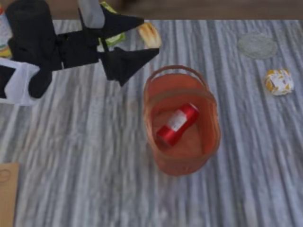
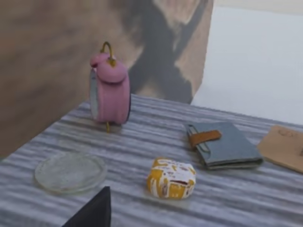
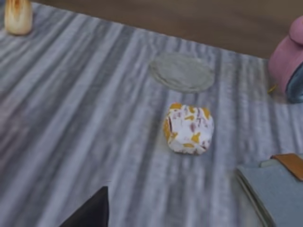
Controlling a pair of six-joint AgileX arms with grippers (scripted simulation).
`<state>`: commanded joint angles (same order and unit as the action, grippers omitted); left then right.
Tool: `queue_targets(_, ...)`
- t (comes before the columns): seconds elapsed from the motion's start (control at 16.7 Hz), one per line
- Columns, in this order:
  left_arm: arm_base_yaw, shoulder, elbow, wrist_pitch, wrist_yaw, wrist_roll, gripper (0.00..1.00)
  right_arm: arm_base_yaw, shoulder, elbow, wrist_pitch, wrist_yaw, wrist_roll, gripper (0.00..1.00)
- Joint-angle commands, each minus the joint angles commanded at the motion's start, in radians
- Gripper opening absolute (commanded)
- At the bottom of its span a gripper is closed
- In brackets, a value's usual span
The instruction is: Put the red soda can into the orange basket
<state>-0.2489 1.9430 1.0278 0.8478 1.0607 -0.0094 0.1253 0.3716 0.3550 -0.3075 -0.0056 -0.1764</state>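
Observation:
The red soda can (image 1: pixel 177 124) lies on its side inside the orange basket (image 1: pixel 212 137), its white label facing up. The basket stands at the table's middle, handles arched over its ends. My left gripper (image 1: pixel 150 35) hangs open and empty above the table, up and to the left of the basket, apart from its rim. In the left wrist view only one of its fingertips (image 2: pixel 97 208) shows. My right arm is outside the top view; a single dark fingertip (image 3: pixel 94 210) shows in its wrist view, with nothing held.
A bread roll (image 1: pixel 149 34) and a green-yellow box (image 1: pixel 112 38) lie under the left gripper. At the right are a glass dish (image 1: pixel 257 46), a yellow-white wrapped packet (image 1: pixel 278 81), a pink alarm clock (image 2: pixel 110 90) and a grey wallet (image 2: pixel 225 144). A brown card (image 1: pixel 8 194) sits at the front left.

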Motion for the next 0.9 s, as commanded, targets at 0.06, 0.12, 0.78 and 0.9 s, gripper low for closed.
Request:
queue_targets(0.06,0.014,-0.084,-0.042,-0.039,-0.049,-0.008,1.00,0.025,0.093,0.091,-0.065,0.001,-0.038,1.00)
queue_targets(0.12,0.029,-0.175,-0.086,-0.079,-0.100,-0.015,1.00,0.052,0.193,0.191,-0.131,0.002,-0.079,1.00)
queue_targets(0.78,0.191,-1.317,-0.632,-0.536,-0.711,-0.025,1.00,0.369,1.364,1.470,-0.873,0.017,-0.556,1.00)
queue_targets(0.9,0.215,-1.504,-0.735,-0.618,-0.811,-0.018,1.00,0.419,1.538,1.645,-0.994,0.018,-0.629,1.00)
